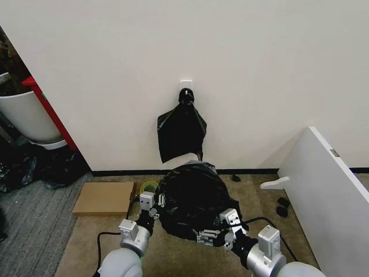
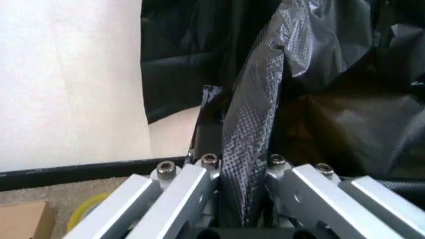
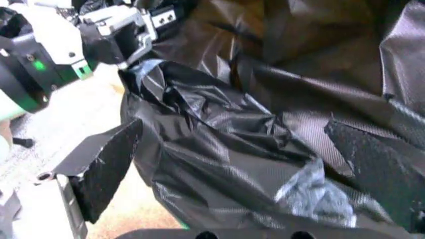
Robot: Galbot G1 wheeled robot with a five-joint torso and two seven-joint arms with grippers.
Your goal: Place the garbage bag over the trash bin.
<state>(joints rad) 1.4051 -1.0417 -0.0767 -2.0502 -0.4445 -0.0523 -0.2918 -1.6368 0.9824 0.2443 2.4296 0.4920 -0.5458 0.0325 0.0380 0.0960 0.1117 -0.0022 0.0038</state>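
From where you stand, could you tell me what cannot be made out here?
- The trash bin: hidden in the head view under the garbage bag.
- Left pincer: shut on a fold of the bag; its tips are hidden in plastic.
- Right pincer: open against the bag; how much plastic it will grip is unclear.

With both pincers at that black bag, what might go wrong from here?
The left pincer is shut on a thin fold of the bag; a hard pull might tear it or let it slip free. The right pincer stands open against loose plastic, so it may close on too little. The bin under the bag is fully hidden, so a sideways tug might tip it unnoticed.
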